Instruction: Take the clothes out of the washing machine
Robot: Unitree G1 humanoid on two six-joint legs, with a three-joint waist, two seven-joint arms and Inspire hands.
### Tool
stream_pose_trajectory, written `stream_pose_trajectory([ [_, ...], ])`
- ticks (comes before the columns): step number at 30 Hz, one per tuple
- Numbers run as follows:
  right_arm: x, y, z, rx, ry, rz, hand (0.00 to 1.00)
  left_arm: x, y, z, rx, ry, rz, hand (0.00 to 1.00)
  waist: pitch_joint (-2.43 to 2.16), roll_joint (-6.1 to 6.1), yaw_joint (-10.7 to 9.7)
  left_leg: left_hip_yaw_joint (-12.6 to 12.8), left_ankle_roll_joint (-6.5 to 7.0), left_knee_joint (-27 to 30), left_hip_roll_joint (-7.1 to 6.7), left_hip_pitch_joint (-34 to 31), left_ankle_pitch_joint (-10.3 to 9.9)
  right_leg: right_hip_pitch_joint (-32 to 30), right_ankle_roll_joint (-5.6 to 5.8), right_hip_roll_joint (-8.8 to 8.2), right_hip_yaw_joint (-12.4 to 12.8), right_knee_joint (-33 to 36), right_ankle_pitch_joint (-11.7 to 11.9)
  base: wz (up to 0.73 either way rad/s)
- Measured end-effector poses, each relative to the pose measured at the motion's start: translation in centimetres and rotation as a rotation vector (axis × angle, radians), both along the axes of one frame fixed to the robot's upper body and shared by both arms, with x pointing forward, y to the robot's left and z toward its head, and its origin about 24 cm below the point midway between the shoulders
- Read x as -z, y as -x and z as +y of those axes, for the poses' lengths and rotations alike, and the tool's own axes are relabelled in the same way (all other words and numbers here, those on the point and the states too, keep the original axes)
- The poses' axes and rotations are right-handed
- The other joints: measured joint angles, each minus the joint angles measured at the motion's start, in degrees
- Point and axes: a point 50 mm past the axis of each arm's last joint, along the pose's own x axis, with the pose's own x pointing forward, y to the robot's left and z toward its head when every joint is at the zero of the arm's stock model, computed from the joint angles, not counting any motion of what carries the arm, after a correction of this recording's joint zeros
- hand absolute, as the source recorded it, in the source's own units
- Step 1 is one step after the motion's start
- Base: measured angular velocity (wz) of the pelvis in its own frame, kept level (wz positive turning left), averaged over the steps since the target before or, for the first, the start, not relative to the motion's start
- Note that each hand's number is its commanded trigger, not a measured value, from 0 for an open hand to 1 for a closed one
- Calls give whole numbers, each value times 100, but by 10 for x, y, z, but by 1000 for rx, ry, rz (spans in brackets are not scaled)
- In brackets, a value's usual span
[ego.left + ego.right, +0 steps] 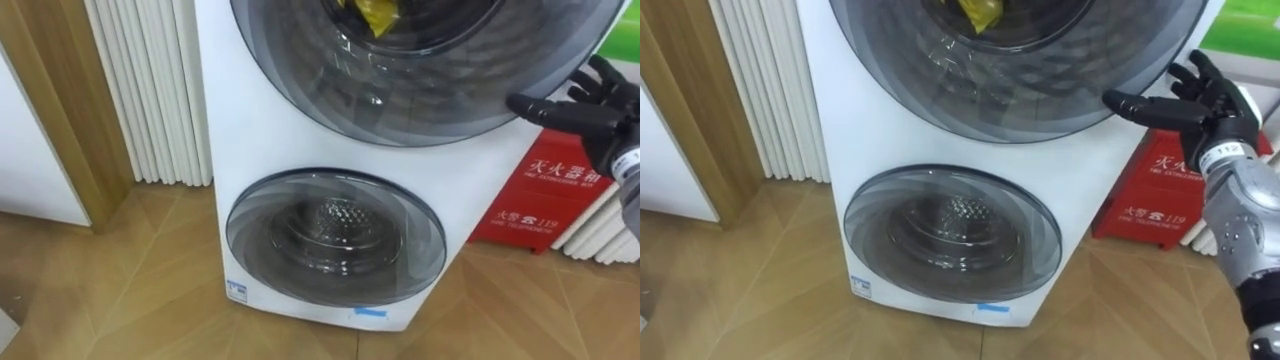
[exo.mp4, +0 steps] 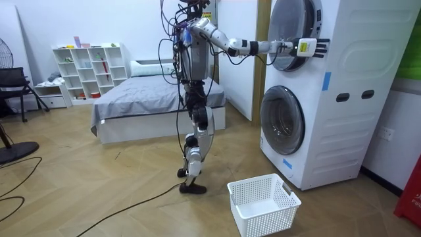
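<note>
A white stacked washing machine (image 1: 262, 120) stands right before me. Its upper round door (image 1: 430, 95) is closed, and a yellow piece of clothing (image 1: 372, 14) shows behind the glass at the top. The lower door (image 1: 335, 238) is closed too, with a bare metal drum behind it. My right hand (image 1: 1210, 105) hovers at the right edge of the upper door, open, its thumb stretched toward the door's rim and holding nothing. In the room view I stand upright facing the machine with the right arm stretched out to the upper door (image 2: 289, 46).
A red cabinet (image 1: 545, 190) sits against the wall right of the machine. A white ribbed radiator (image 1: 150, 90) and a wooden frame (image 1: 60, 110) are on the left. A white laundry basket (image 2: 263, 204) stands on the wooden floor beside me, and a bed (image 2: 145, 99) lies behind.
</note>
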Motion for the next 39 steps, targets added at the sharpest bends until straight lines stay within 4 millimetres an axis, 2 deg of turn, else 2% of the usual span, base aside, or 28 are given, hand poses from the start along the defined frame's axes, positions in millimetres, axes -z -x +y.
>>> stream_pose_trajectory([
  [8,-5,-6,19,-73,72,5,0,-1,2,2,1,-4,-3,0,-65,92,8,74,0,9,7,-11,0,-2,0,0,3,7,0,-4],
  [10,-12,-7,30,-105,103,-10,0,-2,1,5,5,-14,-9,0,-70,93,1,69,-1,15,12,-9,1,-20,0,5,9,6,0,-18],
  [12,-32,-8,52,-180,166,-72,0,-3,3,7,6,-23,-4,0,-72,89,-26,72,-1,41,16,-27,1,-56,0,8,-2,10,0,-33],
  [13,-35,-8,55,-178,170,-82,0,-3,3,8,6,-25,-4,0,-78,81,-24,71,-2,50,14,-37,1,-59,-1,5,2,11,0,-26],
  [14,-39,-8,58,-186,183,-99,0,-3,4,9,6,-27,-1,0,-91,57,-45,91,-5,100,-6,-84,-3,-60,-1,-14,36,13,1,-6],
  [15,-43,-7,58,-184,193,-110,0,-3,1,9,12,-26,-8,0,-98,29,-66,108,-26,98,-59,-150,8,-62,-1,-48,175,16,0,6],
  [16,-45,-6,56,-177,199,-115,0,-3,-3,8,18,-25,-15,0,-94,13,-69,115,-30,22,-110,-234,31,-66,-1,-65,249,18,0,11],
  [17,-45,-6,54,-157,203,-112,0,-4,-7,8,31,-25,-25,0,-95,-37,-28,243,117,-87,-223,-445,228,-87,4,-103,426,58,-3,-9],
  [18,-45,-6,55,-155,204,-98,0,-4,-5,8,33,-28,-20,0,-112,-96,13,342,174,-50,-270,-502,355,-114,25,-147,451,162,-14,-22],
  [19,-47,-6,57,-163,207,-95,0,-4,-4,8,32,-29,-15,0,-125,-103,15,349,185,-17,-270,-455,373,-116,38,-157,420,203,-22,-39],
  [20,-54,-4,62,-180,231,-119,0,-4,0,8,31,-29,-3,0,-129,-105,12,283,196,-44,-217,-346,381,-143,92,-170,246,340,-51,-49],
  [21,-62,-2,69,-199,264,-153,0,-3,2,8,28,-29,5,0,-109,-35,16,-132,195,-121,-68,-218,395,-520,335,-186,-56,1003,-117,-63],
  [22,-65,-1,75,-216,280,-174,0,-4,3,9,22,-31,8,0,-83,47,-16,-461,189,-133,40,-199,397,-769,373,-153,-88,1221,-209,-104],
  [23,-84,5,92,-272,335,-260,0,-5,6,13,-8,-42,2,0,-131,27,-19,-680,160,-128,160,-341,392,-1237,248,-124,122,608,-109,-109],
  [24,-110,17,113,-341,389,-395,0,-5,11,15,-49,-52,7,0,-151,52,-78,-747,-129,-103,318,-481,180,-1534,18,-291,-79,353,656,-92],
  [25,-116,23,121,-370,394,-445,0,-5,11,16,-58,-58,8,0,-140,83,-148,-712,-217,-100,387,-461,134,-1527,-29,-232,-244,399,698,-38],
  [26,-120,26,133,-411,407,-487,0,-5,8,15,-53,-62,4,0,-139,82,-190,-373,-326,-51,425,-392,190,-1342,-34,-240,-551,386,694,18],
  [27,-118,26,137,-416,412,-482,0,-4,4,12,-34,-58,-9,0,-127,83,-260,-74,-296,-62,418,-364,349,-1002,-29,-258,-753,240,691,40],
  [28,-117,26,137,-414,411,-479,0,-5,3,11,-28,-56,-15,0,-117,83,-300,58,-240,-58,414,-371,413,-843,-2,-262,-834,167,675,65],
  [29,-118,27,137,-412,416,-481,0,-5,1,10,-9,-68,-20,0,-105,99,-332,174,-205,-31,400,-331,443,-641,115,-260,-790,56,600,56],
  [30,-124,29,135,-407,422,-504,0,-6,-3,10,3,-82,-31,0,-121,14,-330,117,-206,-62,352,-308,441,-595,153,-270,-643,-4,463,42],
  [31,-128,30,135,-407,423,-518,0,-6,-3,11,3,-88,-35,0,-109,-26,-319,119,-205,-66,298,-314,439,-604,74,-282,-574,-12,382,17],
  [32,-131,32,136,-408,424,-535,0,-6,-1,11,-1,-91,-29,0,-94,-36,-267,141,-208,-46,281,-323,441,-625,65,-287,-577,-11,366,0],
  [36,-138,40,145,-446,432,-584,0,-6,11,11,-17,-90,-3,0,-92,-21,-252,176,-207,60,263,-351,442,-568,102,-324,-691,-2,281,11],
  [39,-143,46,150,-473,437,-624,0,-6,10,12,-14,-87,-14,0,-95,-17,-262,182,-206,64,250,-364,471,-554,100,-349,-748,11,269,12],
])
